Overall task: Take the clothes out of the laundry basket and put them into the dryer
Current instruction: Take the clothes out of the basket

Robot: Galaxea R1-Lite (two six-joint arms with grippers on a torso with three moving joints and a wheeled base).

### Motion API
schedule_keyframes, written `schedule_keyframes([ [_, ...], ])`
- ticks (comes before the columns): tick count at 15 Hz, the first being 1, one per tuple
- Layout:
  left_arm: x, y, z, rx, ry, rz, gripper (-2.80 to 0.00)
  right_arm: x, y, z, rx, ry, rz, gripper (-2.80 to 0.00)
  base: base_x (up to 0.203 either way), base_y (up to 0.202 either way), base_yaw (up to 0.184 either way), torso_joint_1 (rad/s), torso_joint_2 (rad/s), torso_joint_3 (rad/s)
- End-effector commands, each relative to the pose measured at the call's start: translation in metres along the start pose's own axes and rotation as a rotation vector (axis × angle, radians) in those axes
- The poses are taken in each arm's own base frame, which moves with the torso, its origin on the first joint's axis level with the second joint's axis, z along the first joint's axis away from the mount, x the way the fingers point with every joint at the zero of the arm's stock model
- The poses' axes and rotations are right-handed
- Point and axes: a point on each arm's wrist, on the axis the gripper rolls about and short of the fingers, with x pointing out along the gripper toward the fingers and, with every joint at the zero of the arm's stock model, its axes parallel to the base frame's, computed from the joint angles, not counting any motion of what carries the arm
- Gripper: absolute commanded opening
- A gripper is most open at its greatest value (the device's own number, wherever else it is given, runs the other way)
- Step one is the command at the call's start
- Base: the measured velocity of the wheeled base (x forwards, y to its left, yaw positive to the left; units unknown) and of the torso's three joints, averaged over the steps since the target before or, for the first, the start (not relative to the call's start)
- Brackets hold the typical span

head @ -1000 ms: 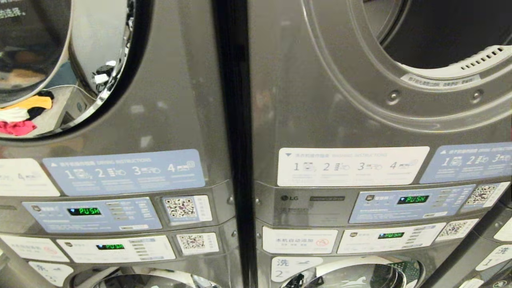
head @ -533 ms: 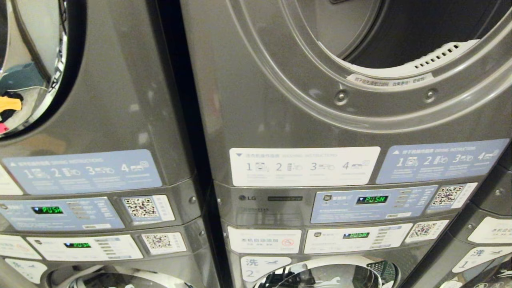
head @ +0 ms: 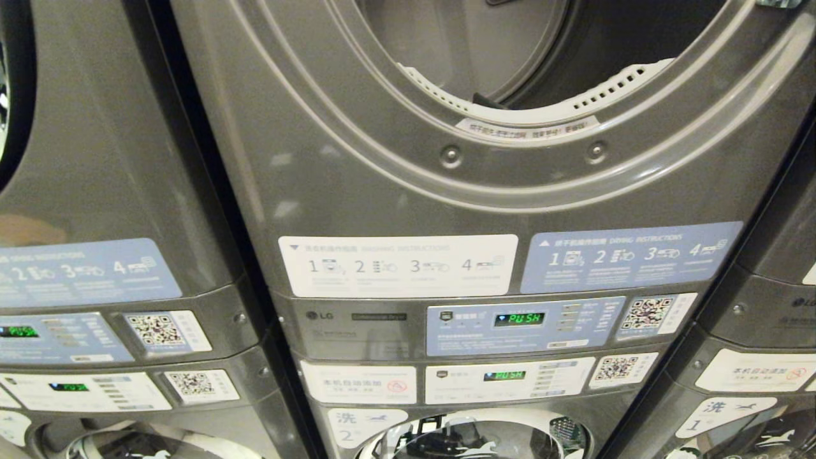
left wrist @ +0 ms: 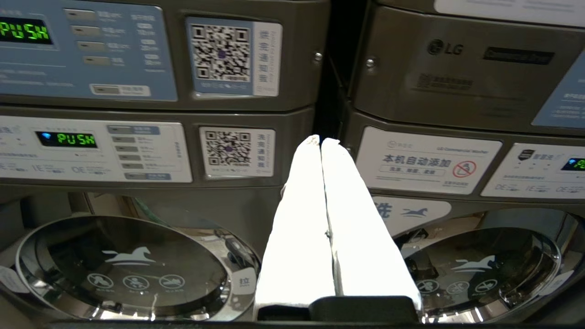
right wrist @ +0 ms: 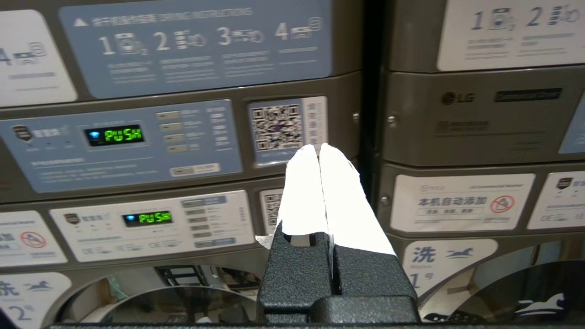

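Laundromat: dryer (head: pixel 484 57) above right gripper (right wrist: pixel 320 148)

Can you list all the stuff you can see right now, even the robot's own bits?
dryer: one, grey, centre, round opening at the top, door open
neighbouring machines: two, grey, either side of it
washer doors: several, glass with chrome rims, below the panels
instruction stickers: several, white or blue, above the panels
control panels: several, blue or white, green PUSH displays
QR code stickers: several, black on white, beside the panels
left gripper: one, white fingers shut, empty, facing the panels
right gripper: one, white fingers shut, empty, facing the panels
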Motion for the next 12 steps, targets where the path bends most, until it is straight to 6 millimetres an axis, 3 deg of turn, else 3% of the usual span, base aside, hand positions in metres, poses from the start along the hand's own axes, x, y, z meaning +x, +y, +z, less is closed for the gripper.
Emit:
schedule_keyframes([
  [1,0.0009,0.0002,-0.0041,0.001,0.015,0.001,-2.80,0.0012,-0.0006,-0.0114,-0.002,0.040,-0.002,-2.80,0.000,-0.197,0.006,0.002,0.00,0.002],
  [12,0.0009,0.0002,-0.0039,0.000,0.014,0.001,-2.80,0.0011,-0.0007,-0.0118,0.000,0.042,-0.003,-2.80,0.000,-0.195,0.001,0.001,0.00,0.002],
])
